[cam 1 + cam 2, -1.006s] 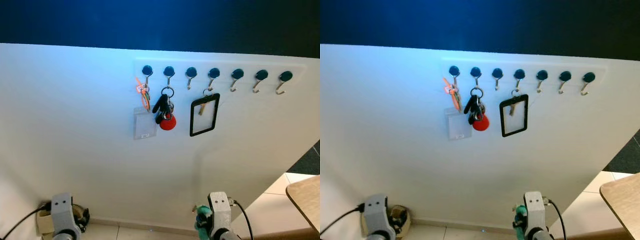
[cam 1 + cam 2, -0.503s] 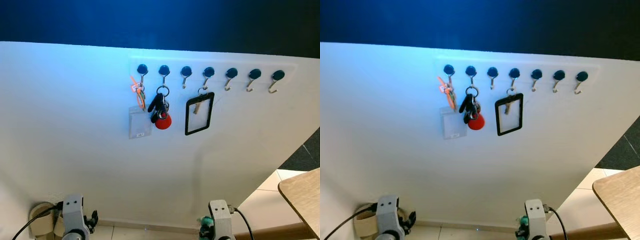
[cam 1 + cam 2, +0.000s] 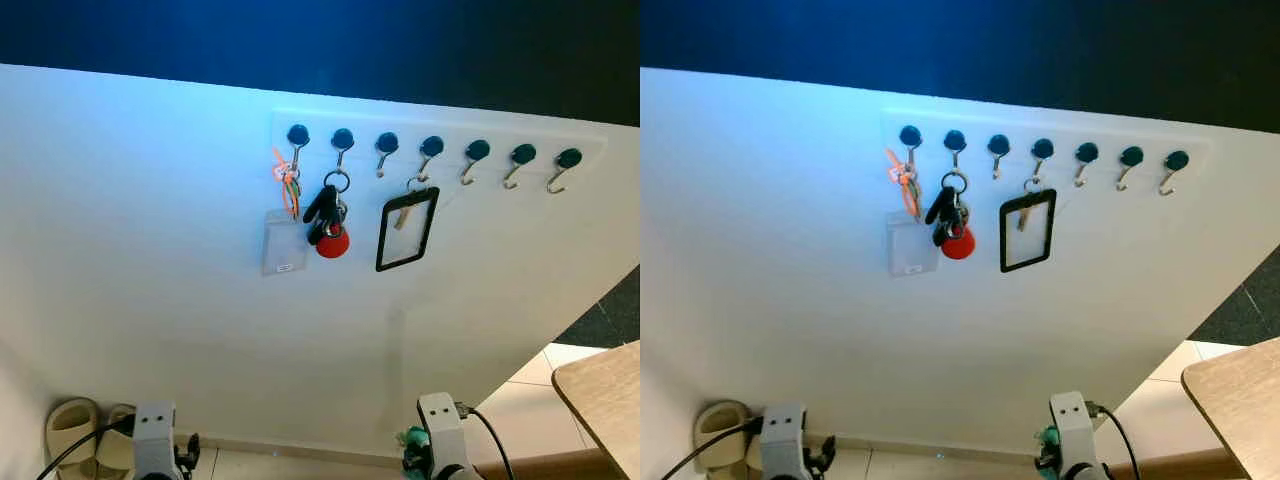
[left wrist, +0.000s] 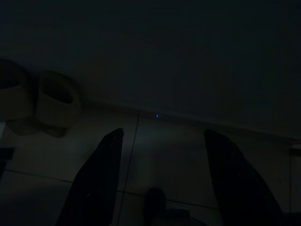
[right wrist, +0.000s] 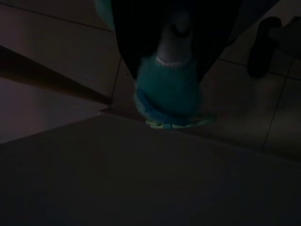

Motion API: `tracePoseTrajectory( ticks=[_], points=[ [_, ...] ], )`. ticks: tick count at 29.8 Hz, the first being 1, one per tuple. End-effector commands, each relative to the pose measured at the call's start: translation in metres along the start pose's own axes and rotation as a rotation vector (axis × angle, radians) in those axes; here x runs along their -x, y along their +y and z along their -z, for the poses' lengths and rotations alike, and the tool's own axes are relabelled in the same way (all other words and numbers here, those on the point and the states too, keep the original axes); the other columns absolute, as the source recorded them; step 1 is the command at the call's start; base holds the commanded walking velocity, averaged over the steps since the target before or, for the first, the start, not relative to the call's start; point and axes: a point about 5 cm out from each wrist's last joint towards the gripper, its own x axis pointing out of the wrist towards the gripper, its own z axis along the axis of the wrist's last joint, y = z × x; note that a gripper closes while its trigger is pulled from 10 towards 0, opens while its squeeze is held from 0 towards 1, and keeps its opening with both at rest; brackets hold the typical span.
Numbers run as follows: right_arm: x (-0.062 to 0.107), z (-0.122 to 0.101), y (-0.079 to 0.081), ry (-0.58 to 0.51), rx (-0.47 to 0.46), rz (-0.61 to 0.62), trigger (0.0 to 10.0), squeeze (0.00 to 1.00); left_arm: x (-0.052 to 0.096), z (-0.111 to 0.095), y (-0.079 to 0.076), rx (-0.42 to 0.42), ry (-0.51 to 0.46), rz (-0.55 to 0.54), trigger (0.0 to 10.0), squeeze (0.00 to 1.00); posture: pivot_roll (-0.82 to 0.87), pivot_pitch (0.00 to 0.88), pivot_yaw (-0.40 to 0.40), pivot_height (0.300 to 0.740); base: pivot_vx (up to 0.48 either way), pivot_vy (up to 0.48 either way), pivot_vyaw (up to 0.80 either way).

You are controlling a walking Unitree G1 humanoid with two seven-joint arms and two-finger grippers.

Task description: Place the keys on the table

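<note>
The keys [image 3: 328, 222] hang on the second hook from the left on a white wall: a ring with a black fob and a round red tag. The wooden table [image 3: 602, 392] juts in at the lower right, well below and right of the keys. Both arms hang low at the bottom edge, far under the keys. My left gripper [image 4: 162, 134] is open over the tiled floor, its two black fingers [image 4: 101, 179] apart with nothing between them. In the dark right wrist view a teal fluffy thing [image 5: 169, 89] is held between the right gripper's dark fingers.
A row of several dark hooks [image 3: 432, 148] runs along the wall. A clear badge holder on an orange strap [image 3: 283, 240] hangs left of the keys, a black-framed holder [image 3: 407, 230] right of them. Beige slippers [image 3: 70, 430] lie by the wall at lower left.
The whole picture has shifted with the camera. The slippers now show at the lower left. The keys still hang on their hook and both arms stay low.
</note>
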Motion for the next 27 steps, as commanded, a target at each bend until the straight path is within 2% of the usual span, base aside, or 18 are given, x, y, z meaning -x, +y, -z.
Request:
tracePoseTrajectory(
  ticks=[1,6,15,27],
  points=[
    [0.003,0.007,-0.004,0.026,-0.005,0.016,10.0,0.00,0.002,0.007,-0.004,-0.004,0.027,0.015,10.0,0.00,0.02,0.073,-0.069,0.740,0.000,0.000,0.00],
    [0.004,0.011,-0.005,0.027,-0.017,0.033,10.0,0.00,0.000,0.005,-0.004,-0.049,0.032,0.030,10.0,0.00,0.03,0.070,-0.050,0.740,0.000,0.000,0.00],
    [0.009,0.024,-0.005,0.064,-0.019,0.061,10.0,0.00,-0.002,0.001,-0.002,-0.024,0.027,0.037,10.0,0.00,0.02,0.072,-0.030,0.740,0.000,0.000,0.00],
    [0.008,0.022,-0.004,0.061,-0.030,0.069,10.0,0.00,-0.005,-0.002,-0.001,-0.015,0.024,0.032,10.0,0.00,0.03,0.063,-0.027,0.740,0.000,0.000,0.00]
  ],
)
